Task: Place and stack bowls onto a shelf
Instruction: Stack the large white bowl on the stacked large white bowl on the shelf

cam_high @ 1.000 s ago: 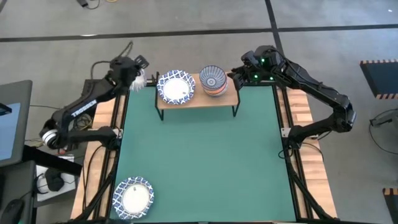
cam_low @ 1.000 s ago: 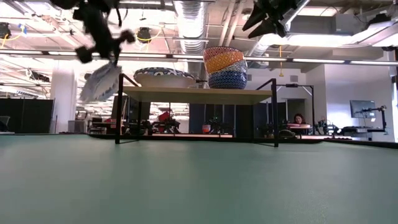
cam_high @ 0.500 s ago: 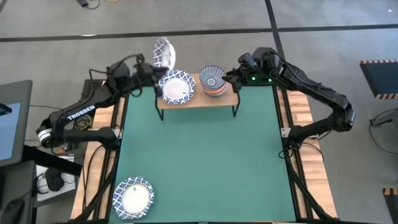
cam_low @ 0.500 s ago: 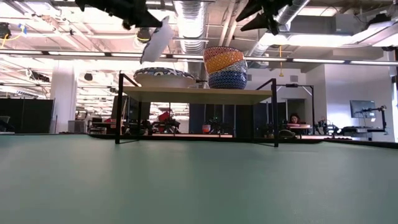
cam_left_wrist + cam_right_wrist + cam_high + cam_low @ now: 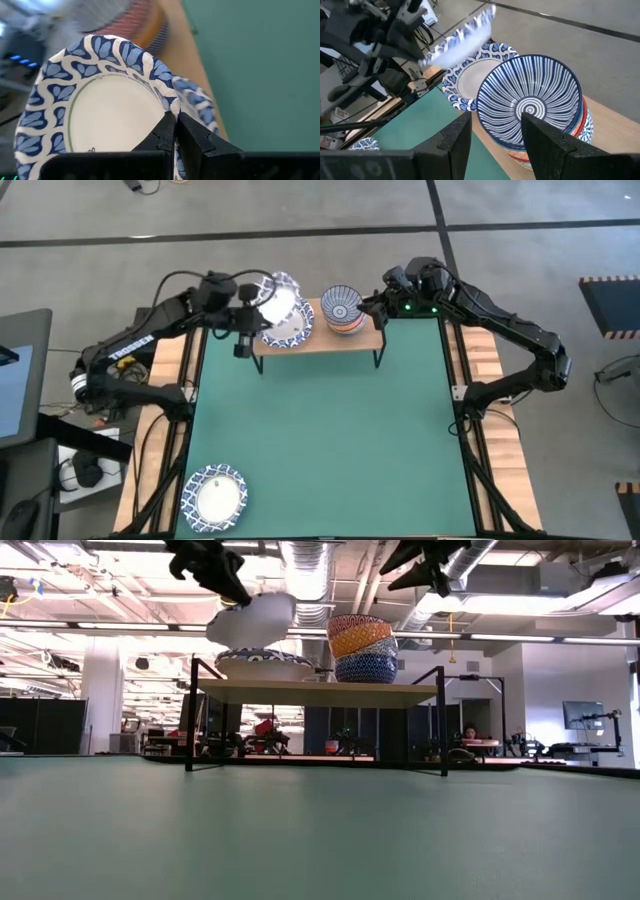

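Note:
My left gripper [image 5: 256, 302] is shut on a wide bowl [image 5: 280, 290] with a blue lattice rim. It hovers just above a like bowl [image 5: 288, 328] on the left part of the wooden shelf [image 5: 368, 338]. The small bowls [image 5: 343, 308] are stacked on the shelf's right part, with the ray-patterned one [image 5: 532, 107] on top. My right gripper [image 5: 375, 304] is open, above and just right of that stack [image 5: 362, 648]. Another wide bowl [image 5: 214, 495] lies at the table's near left corner. My left gripper pinches the held bowl's lattice rim [image 5: 161, 106] between its two fingers [image 5: 165, 134], one on the inner face and one on the outer. The fingers come from the table's left. The bowl [image 5: 250, 620] is lifted clear above the like bowl, still tipped.
The green mat [image 5: 320, 430] covers the table in front of the shelf. The shelf's thin black legs [image 5: 190, 715] stand at the mat's far edge. Both arms crowd the shelf from either side.
My left gripper has swung up and toward the table's right, from left of the shelf to over its left part, carrying the wide bowl. The bowl hung edge-down then and is now less steeply tipped, above the like bowl on the shelf. My right gripper has shifted slightly toward the small bowls.

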Controlling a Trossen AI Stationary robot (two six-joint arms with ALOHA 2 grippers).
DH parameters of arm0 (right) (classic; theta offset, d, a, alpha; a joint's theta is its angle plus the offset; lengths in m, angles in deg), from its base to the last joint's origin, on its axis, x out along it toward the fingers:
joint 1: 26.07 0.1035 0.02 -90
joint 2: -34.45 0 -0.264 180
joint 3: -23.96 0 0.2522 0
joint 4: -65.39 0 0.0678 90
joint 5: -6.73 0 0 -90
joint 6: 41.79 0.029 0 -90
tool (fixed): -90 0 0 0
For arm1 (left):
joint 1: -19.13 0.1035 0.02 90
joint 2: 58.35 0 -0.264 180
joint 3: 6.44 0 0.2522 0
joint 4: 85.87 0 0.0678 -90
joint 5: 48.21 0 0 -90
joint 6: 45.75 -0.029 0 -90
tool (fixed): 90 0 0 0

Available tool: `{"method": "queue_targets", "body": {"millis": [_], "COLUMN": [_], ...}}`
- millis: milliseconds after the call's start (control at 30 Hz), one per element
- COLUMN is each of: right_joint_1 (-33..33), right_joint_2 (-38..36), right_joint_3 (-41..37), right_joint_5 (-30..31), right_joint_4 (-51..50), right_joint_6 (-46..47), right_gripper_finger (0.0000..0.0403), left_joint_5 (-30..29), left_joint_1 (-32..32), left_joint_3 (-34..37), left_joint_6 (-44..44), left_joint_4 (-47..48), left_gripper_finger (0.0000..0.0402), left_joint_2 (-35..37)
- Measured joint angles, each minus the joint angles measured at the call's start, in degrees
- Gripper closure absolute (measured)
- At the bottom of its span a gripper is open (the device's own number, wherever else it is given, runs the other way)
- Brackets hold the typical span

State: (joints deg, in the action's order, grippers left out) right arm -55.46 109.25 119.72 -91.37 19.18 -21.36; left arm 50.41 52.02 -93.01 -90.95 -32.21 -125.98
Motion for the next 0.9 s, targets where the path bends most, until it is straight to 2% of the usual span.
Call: {"method": "queue_targets", "body": {"millis": [133,367,500,733,900], "right_joint_1": [0.0,0.76,2.17,3.28,3.25], "right_joint_2": [0.0,0.0,0.01,0.0,0.01], "right_joint_3": [0.0,0.0,0.0,0.0,0.0], "right_joint_5": [0.02,0.09,0.09,0.66,0.76], "right_joint_4": [-0.07,-0.64,-0.71,-1.78,-1.86], "right_joint_6": [1.08,3.21,3.61,4.68,5.53], "right_gripper_finger": [0.0207,0.0207,0.0207,0.0207,0.0207], "left_joint_5": [0.33,0.9,-2.06,-7.82,-9.45], "left_joint_1": [-0.49,-1.22,-2.18,-2.74,-2.7], "left_joint_3": [-4.2,-8.16,-8.56,-8.78,-14.21], "left_joint_6": [-4.65,-4.77,-4.76,-4.94,-7.58], "left_joint_4": [5.77,8.88,11.92,14.04,15.29], "left_gripper_finger": [0.0401,0.0392,0.0353,0.026,0.0219], "left_joint_2": [-4.51,-10.86,-12.75,-13.01,-12.57]}}
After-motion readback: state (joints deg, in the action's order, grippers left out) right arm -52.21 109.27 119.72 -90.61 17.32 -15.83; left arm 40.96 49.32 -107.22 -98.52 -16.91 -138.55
